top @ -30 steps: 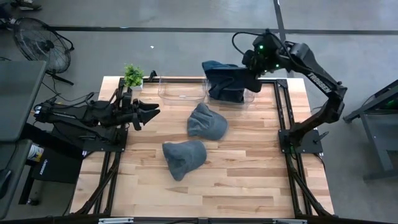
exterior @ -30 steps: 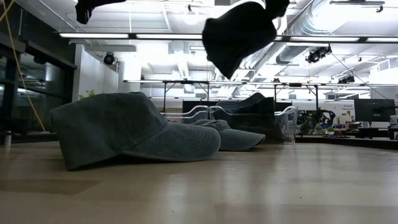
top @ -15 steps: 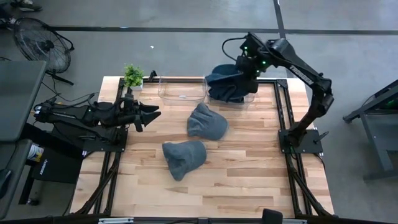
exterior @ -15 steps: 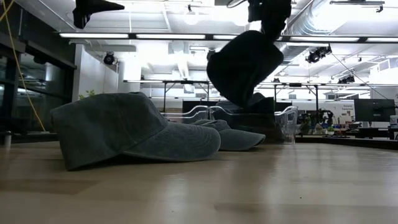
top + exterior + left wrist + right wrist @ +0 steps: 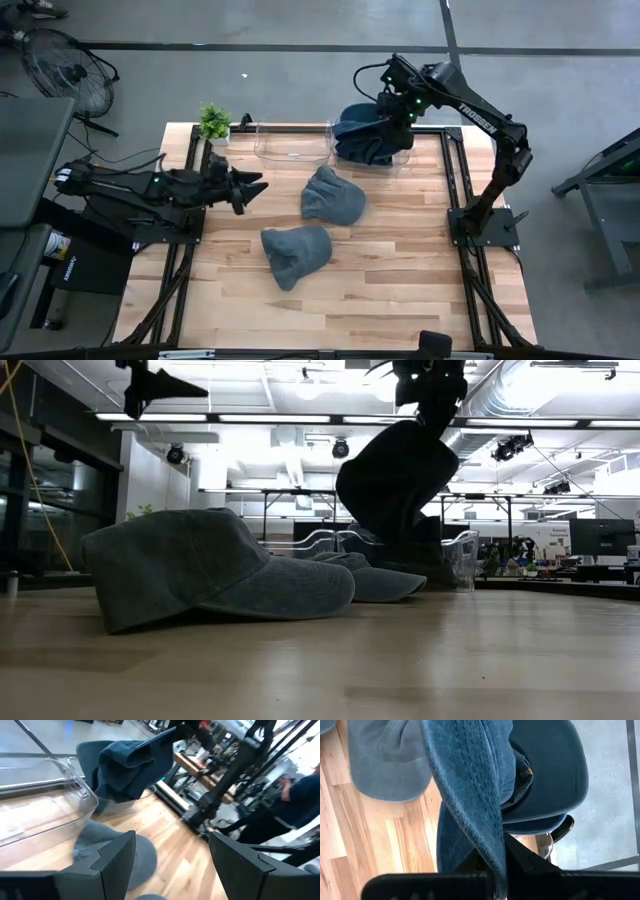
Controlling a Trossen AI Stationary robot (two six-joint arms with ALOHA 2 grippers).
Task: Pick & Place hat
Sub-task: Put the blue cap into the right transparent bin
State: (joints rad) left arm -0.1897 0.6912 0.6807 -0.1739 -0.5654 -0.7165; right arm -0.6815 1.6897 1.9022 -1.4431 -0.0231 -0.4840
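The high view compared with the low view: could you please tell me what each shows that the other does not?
Only the high view shows the small plant's pot and the whole left arm. Only the low view shows the room's ceiling lights and desks beyond. Both show two grey caps lying on the table and the right pincer holding a dark cap over a bin.

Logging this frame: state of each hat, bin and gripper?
Right gripper: shut on dark blue hat, held over the right clear bin.
Left gripper: open, empty, above table.
Two grey hats: lying on table.
Left clear bin: empty.
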